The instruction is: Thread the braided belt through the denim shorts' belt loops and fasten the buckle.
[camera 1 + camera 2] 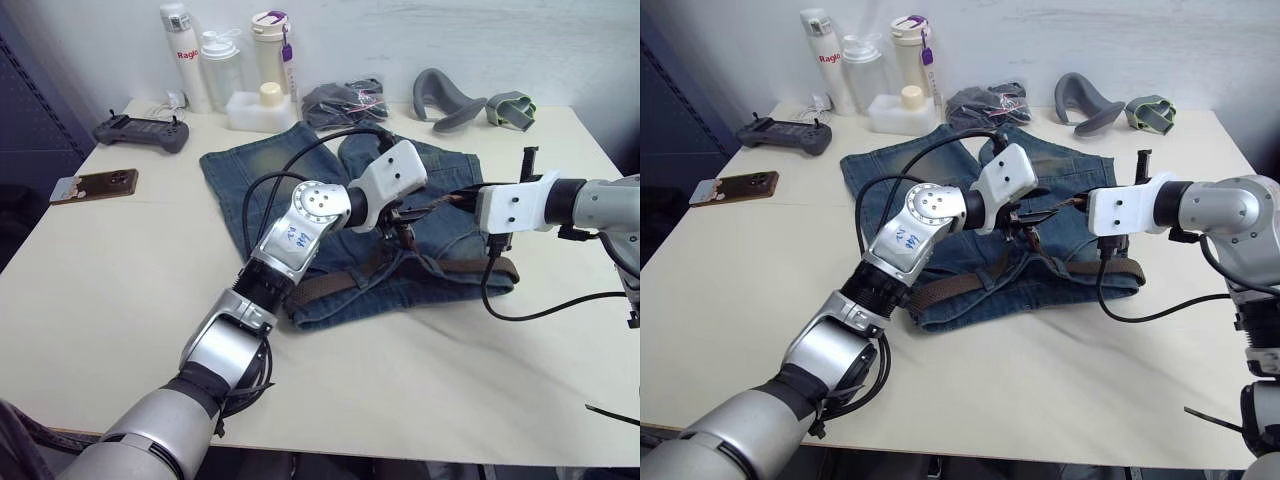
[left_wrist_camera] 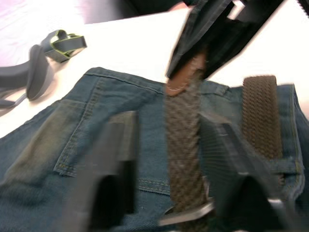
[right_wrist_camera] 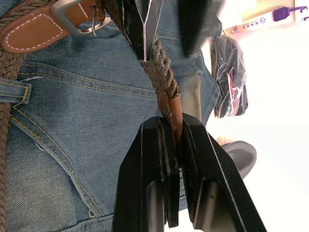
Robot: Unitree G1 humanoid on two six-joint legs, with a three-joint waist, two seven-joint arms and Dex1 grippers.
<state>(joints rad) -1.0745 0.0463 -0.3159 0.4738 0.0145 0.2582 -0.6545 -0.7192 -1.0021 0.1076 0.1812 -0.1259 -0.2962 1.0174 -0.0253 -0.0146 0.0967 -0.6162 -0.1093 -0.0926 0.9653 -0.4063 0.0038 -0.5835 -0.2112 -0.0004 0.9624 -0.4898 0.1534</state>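
"Ragle" can be partly read in red on the white bottle (image 1: 178,45). The dark-brown braided belt (image 1: 335,283) is laid along the waistband of the faded shorts (image 1: 260,170) on the bench (image 1: 120,290). Its plain tip (image 3: 175,116) is pinched by the right end effector (image 3: 175,145); the left end effector (image 2: 169,145) is spread around the strap beside the silver buckle (image 3: 77,19).

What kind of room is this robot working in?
Probably an office or lab workspace, not a home: a plain pale table against a bare wall, with a handheld controller, a phone and drink bottles beside the denim shorts.
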